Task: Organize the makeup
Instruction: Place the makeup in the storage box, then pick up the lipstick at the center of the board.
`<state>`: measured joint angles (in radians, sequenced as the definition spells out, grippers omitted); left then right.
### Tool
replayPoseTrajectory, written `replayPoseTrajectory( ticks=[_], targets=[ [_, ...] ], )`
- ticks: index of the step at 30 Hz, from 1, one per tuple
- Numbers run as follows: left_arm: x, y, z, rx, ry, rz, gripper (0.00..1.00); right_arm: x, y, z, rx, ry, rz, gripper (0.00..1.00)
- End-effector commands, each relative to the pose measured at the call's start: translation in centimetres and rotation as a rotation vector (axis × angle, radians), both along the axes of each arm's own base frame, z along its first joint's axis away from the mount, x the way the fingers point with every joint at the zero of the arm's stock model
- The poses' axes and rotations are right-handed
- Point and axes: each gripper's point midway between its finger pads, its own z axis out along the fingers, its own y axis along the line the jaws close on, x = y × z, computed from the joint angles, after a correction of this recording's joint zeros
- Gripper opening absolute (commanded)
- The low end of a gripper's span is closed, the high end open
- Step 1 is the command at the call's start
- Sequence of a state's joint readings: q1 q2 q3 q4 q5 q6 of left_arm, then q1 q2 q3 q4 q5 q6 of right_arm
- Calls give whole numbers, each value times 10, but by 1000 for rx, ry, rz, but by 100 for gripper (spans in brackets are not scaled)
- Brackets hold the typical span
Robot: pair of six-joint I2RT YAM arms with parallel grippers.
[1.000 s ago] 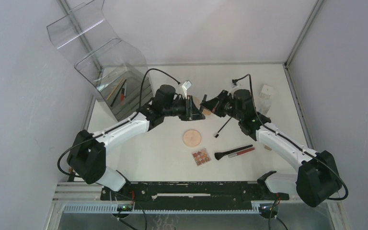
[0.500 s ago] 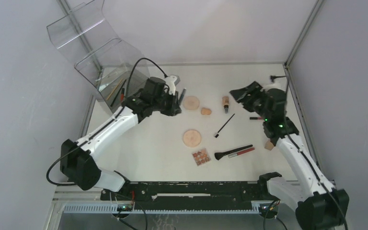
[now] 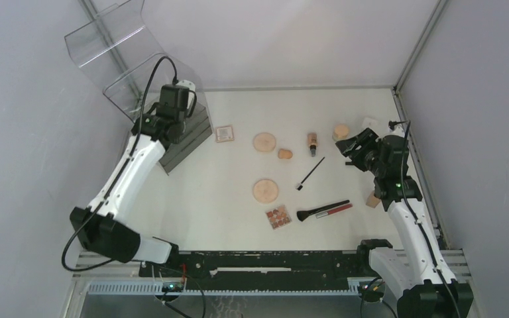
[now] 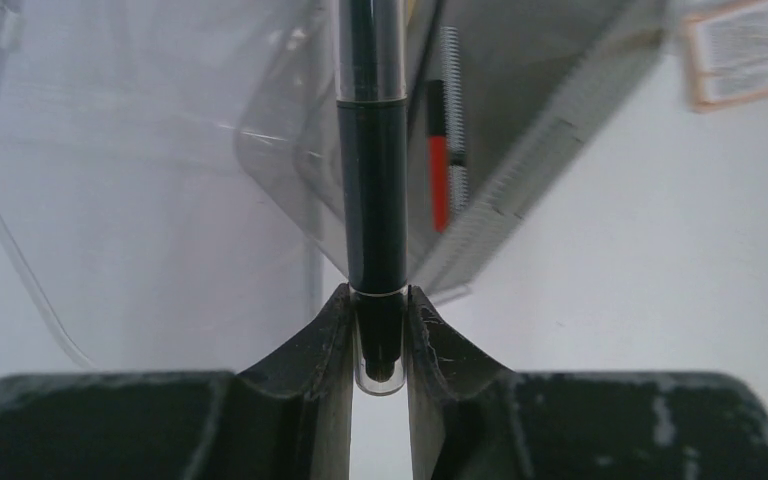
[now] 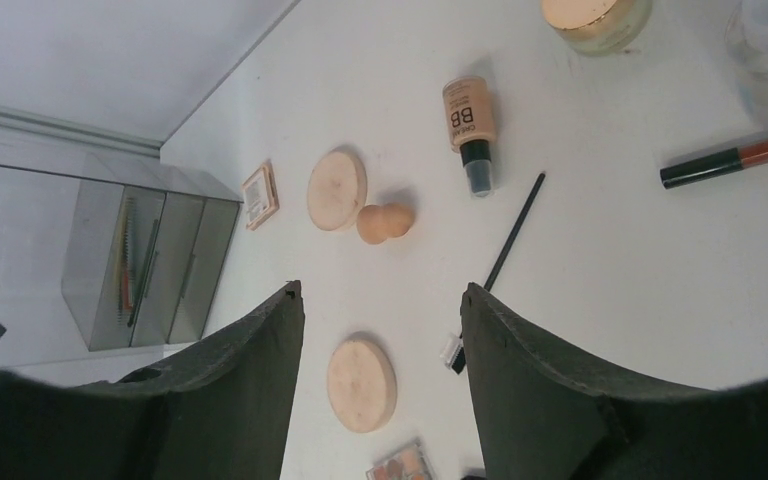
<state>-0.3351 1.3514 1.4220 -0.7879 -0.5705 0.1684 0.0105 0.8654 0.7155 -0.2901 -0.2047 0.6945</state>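
Note:
My left gripper (image 4: 380, 330) is shut on the clear-capped end of a black makeup pencil (image 4: 373, 200), which points into the clear organizer (image 4: 520, 150); a red pencil (image 4: 439, 180) lies inside. From above, the left gripper (image 3: 174, 127) hangs over the organizer's low tier (image 3: 189, 142). My right gripper (image 5: 380, 290) is open and holds nothing, raised at the right (image 3: 350, 150). Loose makeup lies between: two peach discs (image 3: 264, 142) (image 3: 265, 191), a sponge (image 3: 284, 154), a tan bottle (image 3: 312, 142), a jar (image 3: 340, 131), a thin brush (image 3: 311, 172) and a palette (image 3: 278, 216).
A square compact (image 3: 224, 134) lies near the organizer. A thick black brush (image 3: 321, 210) and a red pencil (image 3: 336, 210) lie side by side at the front. Another sponge (image 3: 372, 199) sits under the right arm. A dark-capped pencil (image 5: 735, 160) lies at the right wall.
Both grippers met at the table's middle. The left arm has swung left to the organizer with the black pencil; the right gripper has opened and drawn back to the right.

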Motion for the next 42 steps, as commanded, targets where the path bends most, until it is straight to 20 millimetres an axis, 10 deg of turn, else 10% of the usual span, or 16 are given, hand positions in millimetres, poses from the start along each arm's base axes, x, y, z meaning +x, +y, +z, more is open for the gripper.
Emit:
replayPoseTrajectory(
  ticks=[1, 6, 8, 9, 11, 17, 22, 29, 35, 42],
  targets=[
    [31, 41, 22, 158, -5, 119, 8, -1, 1, 15, -14, -53, 19, 66],
    [63, 50, 17, 207, 26, 139, 12, -6, -3, 12, -35, -43, 8, 66],
    [73, 53, 15, 231, 32, 151, 43, -8, -4, 10, -39, -35, 5, 66],
    [76, 56, 14, 251, 38, 168, 75, -9, -5, 11, -41, -37, 3, 66],
    [80, 58, 14, 276, 51, 185, 94, -10, -6, 11, -44, -37, 0, 66],
    [72, 28, 43, 105, -35, 130, 93, -10, -12, 5, -89, -25, -7, 66],
    [39, -39, 70, -49, -122, -63, 93, -8, -36, -26, -152, 125, -131, 65],
    [-4, -150, 43, -397, -72, -374, 91, -15, -88, -71, -263, 406, -434, 65],
    [-40, -228, 21, -770, -22, -600, 90, -2, -92, -80, -284, 465, -455, 64],
    [-42, -252, 16, -907, -26, -640, 90, 28, -103, -106, -318, 632, -548, 64]
  ],
)
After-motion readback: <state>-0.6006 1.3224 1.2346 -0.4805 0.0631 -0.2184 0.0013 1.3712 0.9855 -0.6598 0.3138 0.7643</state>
